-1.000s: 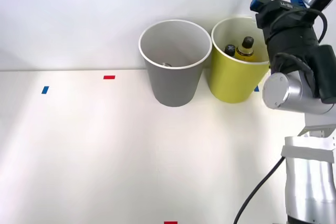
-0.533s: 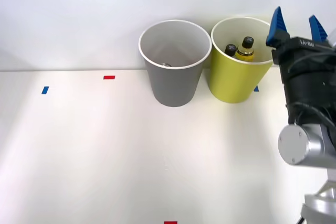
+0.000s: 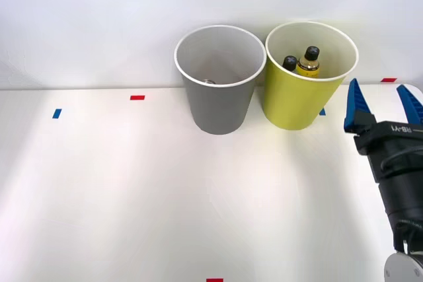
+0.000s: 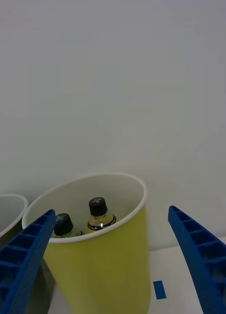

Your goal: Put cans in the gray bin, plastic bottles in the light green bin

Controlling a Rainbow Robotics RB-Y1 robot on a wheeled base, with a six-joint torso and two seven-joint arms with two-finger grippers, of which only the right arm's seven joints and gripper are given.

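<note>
Two plastic bottles (image 3: pixel 301 63) are seen standing inside the light green bin (image 3: pixel 297 107), their black caps side by side just under the white rim; the one with the shiny yellow body (image 4: pixel 99 220) is shown more plainly from the wrist view, next to its darker neighbour. The gray bin (image 3: pixel 221 107) is placed just beside the green one on the table (image 3: pixel 119 189), and a small glint of metal, possibly a can, is caught low against its inner wall, though what it is cannot be made out for certain. No loose bottle or can is visible on the tabletop, which carries a few red and blue tape marks (image 3: pixel 137 97). The right gripper (image 3: pixel 384 105) is held near the green bin with its blue ribbed fingers spread wide and nothing between them. The sorting is therefore judged complete or very nearly so, with nothing visible left to pick up.
</note>
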